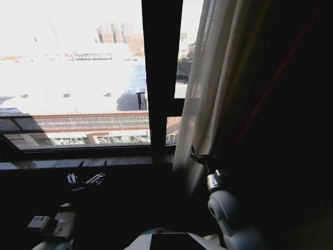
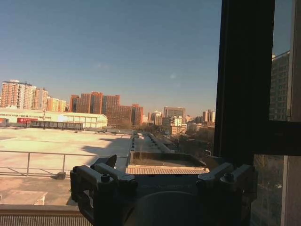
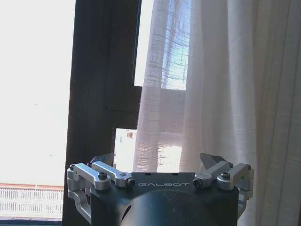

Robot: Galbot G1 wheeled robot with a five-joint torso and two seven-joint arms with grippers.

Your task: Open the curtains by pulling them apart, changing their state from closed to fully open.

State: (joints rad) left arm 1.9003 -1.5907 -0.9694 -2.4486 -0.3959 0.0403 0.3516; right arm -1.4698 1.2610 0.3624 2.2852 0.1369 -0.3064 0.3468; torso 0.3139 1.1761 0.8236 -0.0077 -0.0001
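A sheer white pleated curtain (image 1: 208,94) hangs bunched at the right of the window, right of the dark upright frame (image 1: 161,78). My right gripper (image 1: 204,155) is raised just in front of the curtain's lower part, open with nothing between its fingers. In the right wrist view the curtain (image 3: 211,94) hangs close beyond the open right gripper (image 3: 159,160). My left gripper (image 1: 86,178) sits low under the window sill (image 1: 52,163), open and empty. The left wrist view looks over the left gripper (image 2: 160,165) through bare glass at the city.
The dark upright window frame (image 2: 244,80) (image 3: 101,94) stands between the two panes. Right of the sheer curtain is a dark mass (image 1: 281,104), seemingly a heavy drape. The wall below the sill is in deep shadow.
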